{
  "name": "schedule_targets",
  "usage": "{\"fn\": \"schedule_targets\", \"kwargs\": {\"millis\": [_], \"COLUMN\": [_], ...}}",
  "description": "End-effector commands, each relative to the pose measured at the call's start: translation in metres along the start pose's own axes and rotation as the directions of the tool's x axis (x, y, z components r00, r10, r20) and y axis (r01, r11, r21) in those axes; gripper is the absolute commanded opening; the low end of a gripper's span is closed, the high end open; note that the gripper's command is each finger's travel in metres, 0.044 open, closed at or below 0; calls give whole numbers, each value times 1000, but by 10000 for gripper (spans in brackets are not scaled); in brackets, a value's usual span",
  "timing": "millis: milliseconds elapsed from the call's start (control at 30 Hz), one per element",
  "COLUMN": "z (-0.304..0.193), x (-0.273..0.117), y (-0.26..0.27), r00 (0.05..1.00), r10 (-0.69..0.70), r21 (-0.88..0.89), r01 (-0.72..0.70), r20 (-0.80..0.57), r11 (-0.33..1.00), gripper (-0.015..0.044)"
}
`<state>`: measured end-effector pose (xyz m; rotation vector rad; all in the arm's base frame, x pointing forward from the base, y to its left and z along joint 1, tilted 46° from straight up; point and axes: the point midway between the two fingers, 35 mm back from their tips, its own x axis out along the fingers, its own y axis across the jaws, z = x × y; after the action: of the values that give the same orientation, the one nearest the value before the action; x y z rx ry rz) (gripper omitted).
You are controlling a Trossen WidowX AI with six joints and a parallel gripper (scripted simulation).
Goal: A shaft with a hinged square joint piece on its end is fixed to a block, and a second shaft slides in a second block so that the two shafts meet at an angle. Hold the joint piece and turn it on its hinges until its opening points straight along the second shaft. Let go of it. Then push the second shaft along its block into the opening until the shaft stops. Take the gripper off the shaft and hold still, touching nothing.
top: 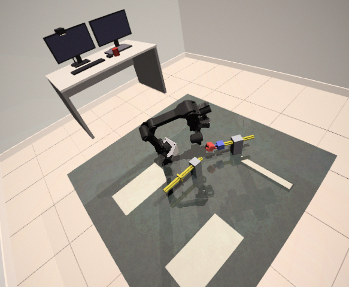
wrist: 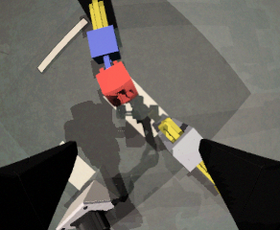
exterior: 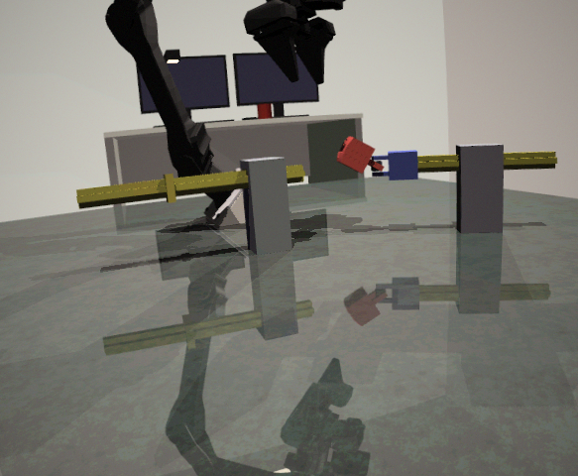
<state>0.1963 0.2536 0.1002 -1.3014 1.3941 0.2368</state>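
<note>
The red joint piece (top: 209, 146) (exterior: 356, 155) (wrist: 115, 79) hangs on hinges from the blue fork (top: 220, 144) (exterior: 403, 165) (wrist: 103, 42) on the first yellow shaft (top: 248, 137) (exterior: 529, 160) (wrist: 98, 14). In the exterior view it is tilted, its free end up and left. In the wrist view its dark opening faces down and right, roughly toward the second shaft (top: 172, 183) (exterior: 119, 191) (wrist: 170, 128). A gap separates them. That shaft runs through its grey block (top: 194, 161) (exterior: 268, 204) (wrist: 188, 149). My gripper (exterior: 307, 81) (wrist: 139, 147) is open and empty, above and clear of both.
The first shaft's grey block (top: 236, 146) (exterior: 479, 189) stands at the right. A yellow collar (top: 179, 177) (exterior: 170, 187) sits on the second shaft, outside its block. Pale flat patches lie on the dark mat (top: 149, 234). A desk (top: 146, 49) stands behind.
</note>
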Motion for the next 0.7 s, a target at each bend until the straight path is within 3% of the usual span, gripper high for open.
{"fn": "schedule_targets", "kwargs": {"millis": [0,200,667], "z": [-19,-19,-18], "x": [5,5,21], "y": [-11,-11,-11], "r00": [1000,1000,997], "r10": [-11,-12,-31], "r21": [-10,9,394], "r01": [10,12,56], "r20": [-14,-17,-71], "r11": [1000,1000,917], "gripper": [440,440,440]}}
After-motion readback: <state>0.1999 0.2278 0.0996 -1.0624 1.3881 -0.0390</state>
